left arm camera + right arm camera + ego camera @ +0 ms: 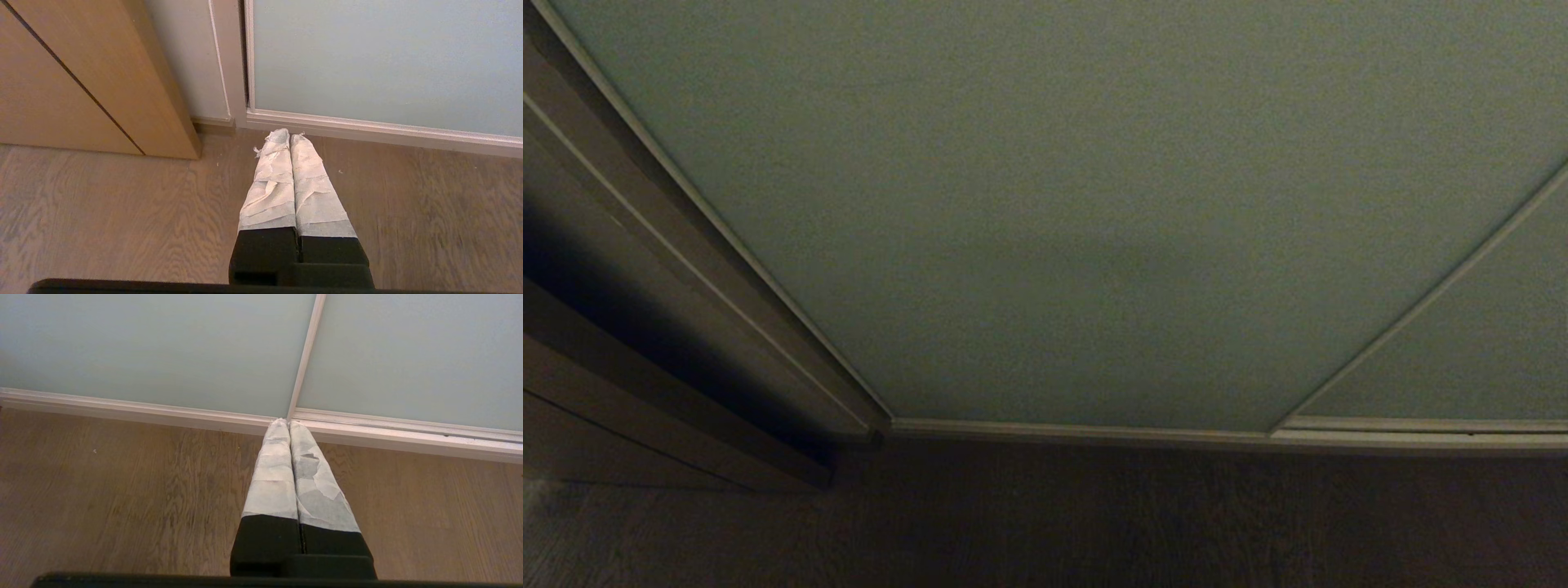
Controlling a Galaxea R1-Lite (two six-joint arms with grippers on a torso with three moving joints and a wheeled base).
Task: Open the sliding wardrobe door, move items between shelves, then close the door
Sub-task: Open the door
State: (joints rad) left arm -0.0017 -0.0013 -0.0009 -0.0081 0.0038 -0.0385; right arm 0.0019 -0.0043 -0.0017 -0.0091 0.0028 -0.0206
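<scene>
While both claws hang closed and empty above the floor (102, 212), the sliding wardrobe door (1078, 204) stands ahead, its left edge nearer the left gripper (289, 139) than the right gripper (288, 424).

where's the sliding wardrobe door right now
The sliding wardrobe door fills the head view, shut, between the brown wooden frame on its left and a second panel at right.

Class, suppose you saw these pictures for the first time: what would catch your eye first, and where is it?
The pale grey-green sliding wardrobe door fills the head view, fully shut, above dark wood floor. In each wrist view a white-wrapped gripper, left gripper and right gripper, is shut and empty, pointing at the door's foot.
</scene>
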